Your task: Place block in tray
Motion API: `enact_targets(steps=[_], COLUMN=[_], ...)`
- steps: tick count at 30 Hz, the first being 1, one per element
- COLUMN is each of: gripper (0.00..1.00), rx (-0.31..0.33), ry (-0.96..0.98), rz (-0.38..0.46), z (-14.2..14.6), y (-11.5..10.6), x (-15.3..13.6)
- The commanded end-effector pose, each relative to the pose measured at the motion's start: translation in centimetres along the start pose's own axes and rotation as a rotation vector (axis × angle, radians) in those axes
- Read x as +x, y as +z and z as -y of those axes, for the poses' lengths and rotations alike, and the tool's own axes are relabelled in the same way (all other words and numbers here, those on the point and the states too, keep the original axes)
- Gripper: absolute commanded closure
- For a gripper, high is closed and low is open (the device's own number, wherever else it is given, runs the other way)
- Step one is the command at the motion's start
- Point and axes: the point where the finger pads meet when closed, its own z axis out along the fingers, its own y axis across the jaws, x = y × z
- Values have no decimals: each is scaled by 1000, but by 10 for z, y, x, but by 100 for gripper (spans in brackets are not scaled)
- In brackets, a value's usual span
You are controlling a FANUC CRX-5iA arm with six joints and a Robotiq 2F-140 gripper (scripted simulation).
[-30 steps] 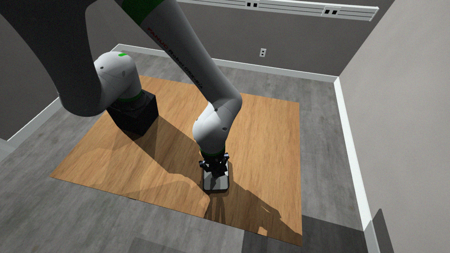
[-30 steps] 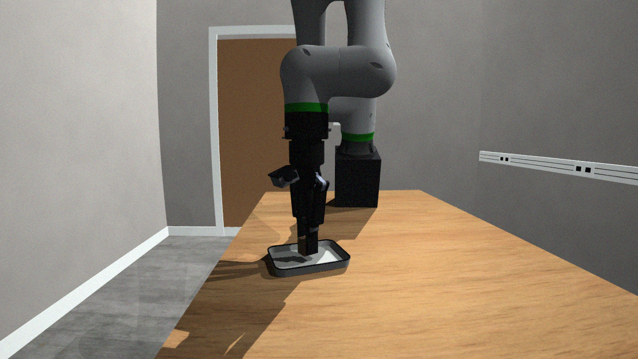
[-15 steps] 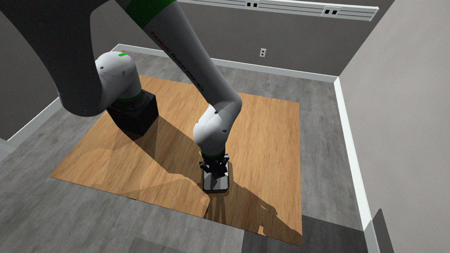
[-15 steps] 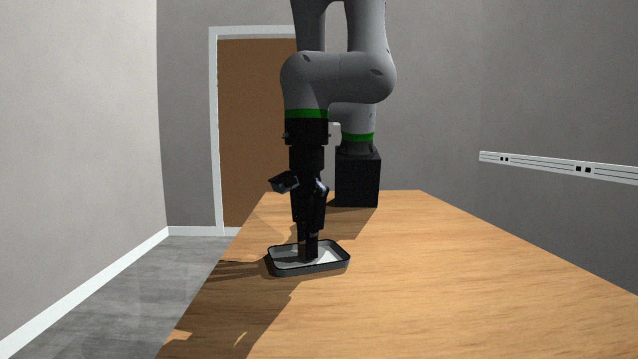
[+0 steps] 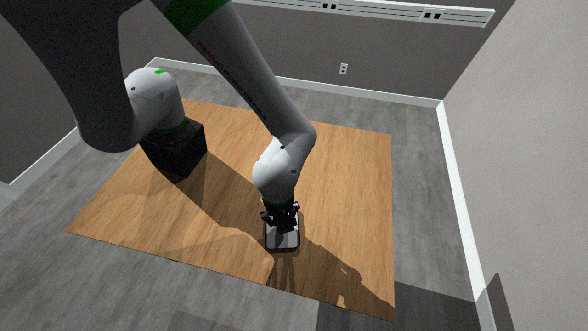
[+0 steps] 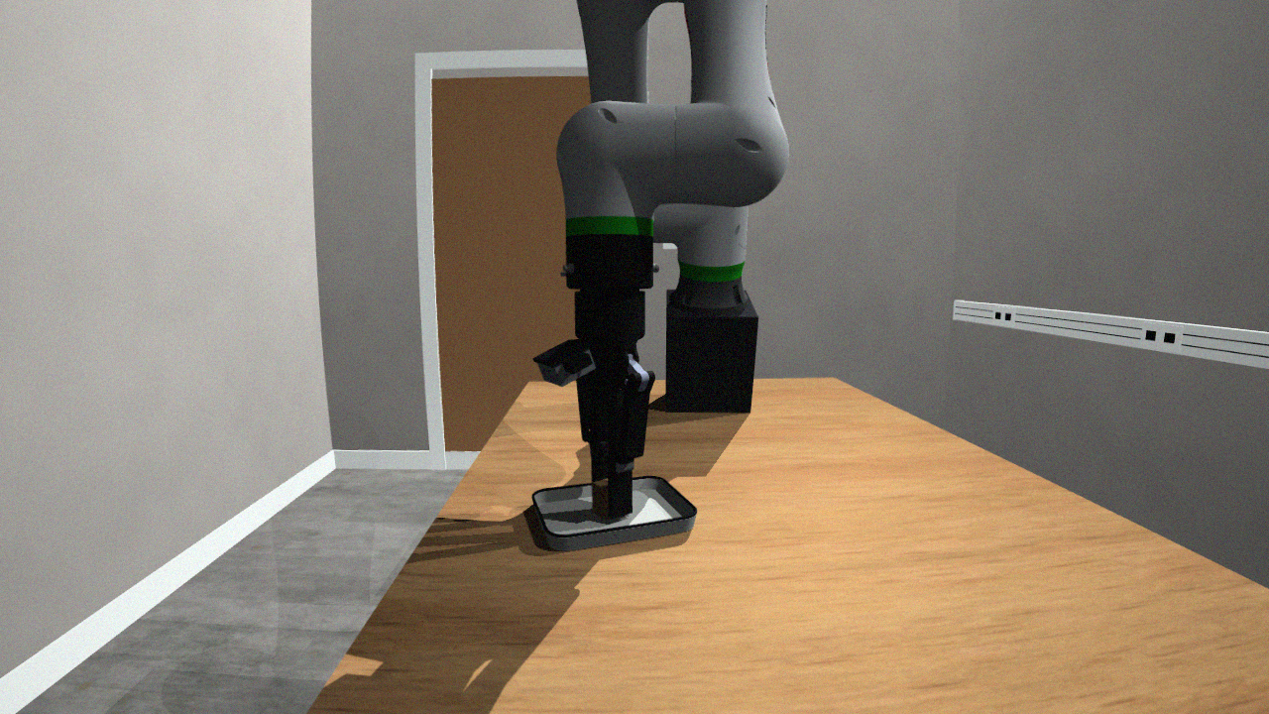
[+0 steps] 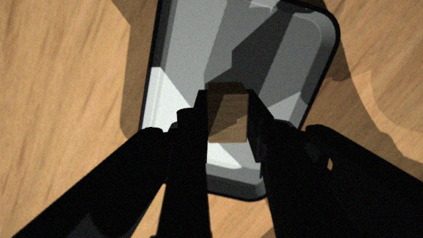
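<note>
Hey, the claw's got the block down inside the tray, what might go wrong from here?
The claw is shut on the block, low inside the tray. Pushing further down may jam the block against the floor. The fingers sit close to the near wall, so opening or lifting may nudge the tray.

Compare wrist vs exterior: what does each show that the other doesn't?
Wrist only: a clear view of the brown block clamped between the tool's fingers, over the tray floor.

Exterior only: the arm's grey elbow, the black pedestal, the door, and the fingertips down inside the tray's walls; the block is partly hidden there.

Both: the tool shut, the white tray beneath it, and the wooden table.
</note>
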Motion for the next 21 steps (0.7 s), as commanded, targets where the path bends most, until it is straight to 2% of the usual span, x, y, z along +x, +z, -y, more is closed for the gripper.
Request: enact_targets(steps=[1,21], gripper=[90,90], rx=[1,1], ry=[0,0], rz=[-1,-1], z=[0,0], y=[0,2], x=[1,1])
